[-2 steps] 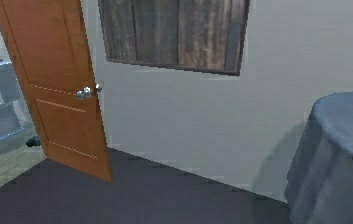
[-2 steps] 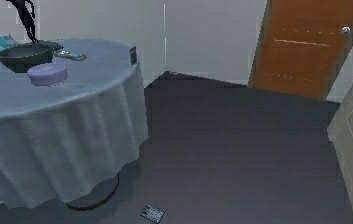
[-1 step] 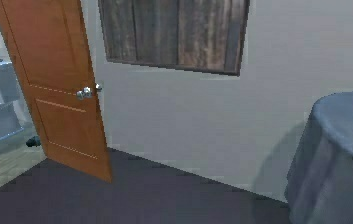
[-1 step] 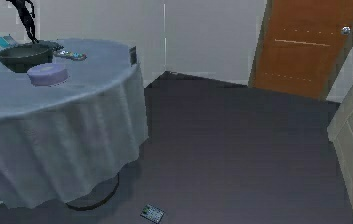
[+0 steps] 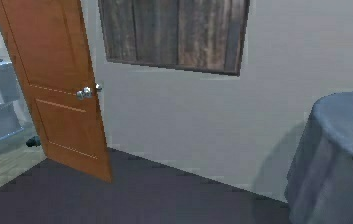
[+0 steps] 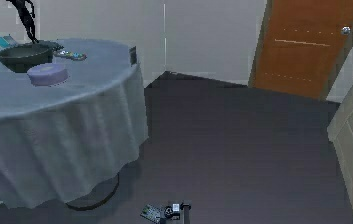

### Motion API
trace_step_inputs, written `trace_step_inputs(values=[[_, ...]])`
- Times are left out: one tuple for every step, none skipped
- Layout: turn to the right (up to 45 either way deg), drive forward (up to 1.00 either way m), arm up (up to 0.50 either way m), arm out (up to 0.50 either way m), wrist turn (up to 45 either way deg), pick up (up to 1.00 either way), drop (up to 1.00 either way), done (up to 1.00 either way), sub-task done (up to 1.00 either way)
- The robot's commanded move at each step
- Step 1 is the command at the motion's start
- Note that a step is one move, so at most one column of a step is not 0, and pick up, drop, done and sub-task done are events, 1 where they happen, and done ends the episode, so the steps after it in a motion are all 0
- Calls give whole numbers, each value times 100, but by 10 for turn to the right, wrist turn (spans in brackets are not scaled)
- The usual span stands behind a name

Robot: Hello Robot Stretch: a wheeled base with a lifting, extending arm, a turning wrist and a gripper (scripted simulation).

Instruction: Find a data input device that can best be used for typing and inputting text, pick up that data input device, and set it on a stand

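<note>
dark floor (image 6: 234, 140) lies open between draped table (image 6: 74, 130) and door (image 6: 306, 45).

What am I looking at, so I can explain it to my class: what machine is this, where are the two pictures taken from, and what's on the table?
A wheeled robot with one arm, in a simulated house. One picture looks ahead: an orange door, a window and the table at its edge. The other looks sideways, where the arm reaches. There the table carries a dark bowl, a lilac disc and smaller items I cannot name. The gripper, low at the bottom edge, holds nothing: only bare floor lies behind it.
</note>
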Motion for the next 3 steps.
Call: trace_step_inputs(values=[[0,0,0,0,450,0,0,0,0],[0,0,0,0,450,0,0,0,0],[0,0,0,0,450,0,0,0,0]])
